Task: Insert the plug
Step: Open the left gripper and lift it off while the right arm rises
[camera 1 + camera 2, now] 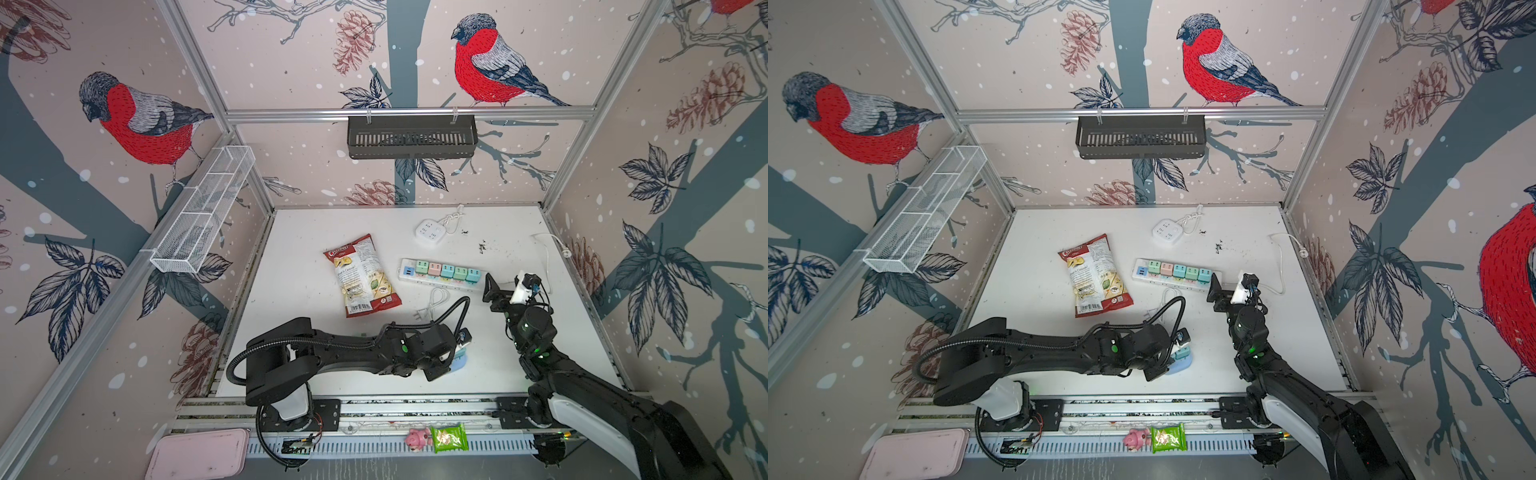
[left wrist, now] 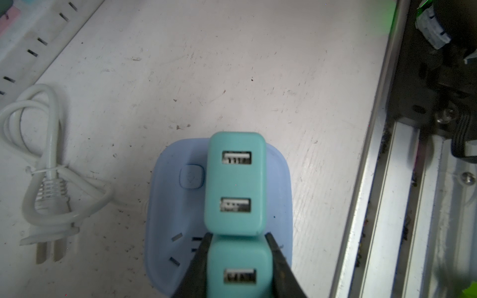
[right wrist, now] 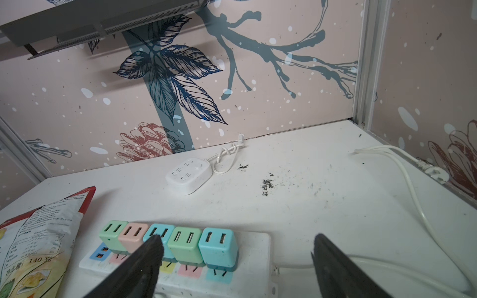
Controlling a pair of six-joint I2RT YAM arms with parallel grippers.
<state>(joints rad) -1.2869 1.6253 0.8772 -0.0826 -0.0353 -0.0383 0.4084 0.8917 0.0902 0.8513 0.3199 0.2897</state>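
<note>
While the right gripper (image 3: 237, 238) gapes wide, the left gripper (image 2: 238, 245) pinches a rounded teal USB plug (image 2: 240, 280).

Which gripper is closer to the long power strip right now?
Right. The right gripper hangs open at the cable end of the long power strip. The left gripper is well away near the front rail, shut on a teal adapter over the blue socket block.
</note>
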